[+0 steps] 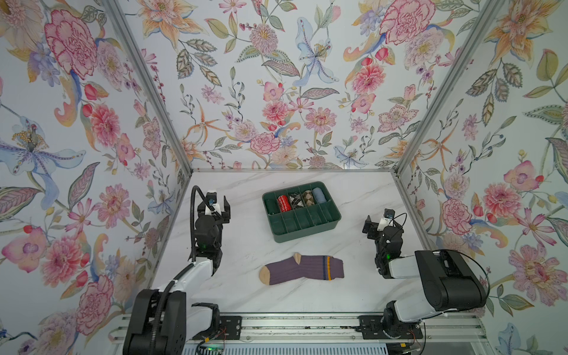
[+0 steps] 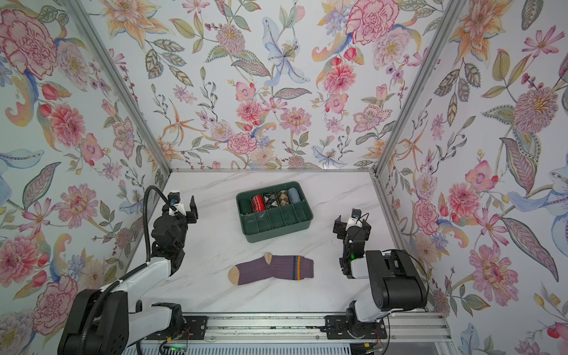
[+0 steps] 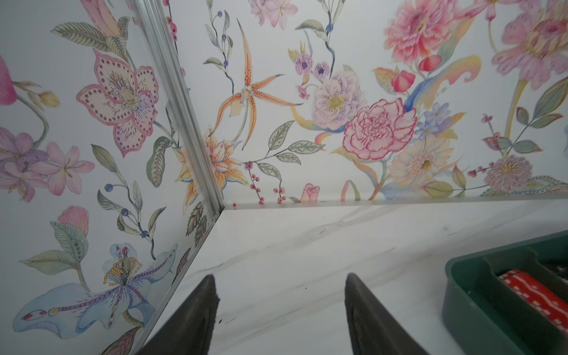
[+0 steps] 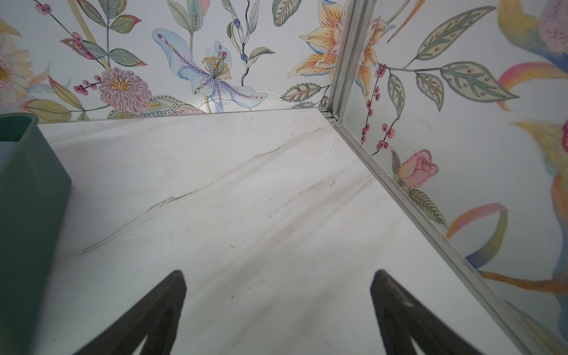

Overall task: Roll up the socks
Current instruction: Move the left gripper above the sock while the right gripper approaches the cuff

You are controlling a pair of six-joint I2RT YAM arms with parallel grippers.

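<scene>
The dusty-purple socks [image 1: 302,270] [image 2: 272,270] lie flat on the marble table near its front, tan toe to the left and striped cuff to the right. They show in both top views and in neither wrist view. My left gripper [image 1: 214,205] [image 2: 179,209] [image 3: 281,276] hovers left of the tray, well behind the socks; its jaws are open over bare marble. My right gripper [image 1: 379,222] [image 2: 353,226] [image 4: 279,272] hangs right of the tray, open wide and empty, also away from the socks.
A green divided tray [image 1: 307,232] [image 2: 279,232] [image 3: 461,307] [image 4: 30,184] stands behind the socks. Its back row holds several sock rolls, among them a red patterned roll [image 1: 284,204] [image 3: 528,292] and a light-blue roll [image 1: 319,195]. Floral walls enclose three sides.
</scene>
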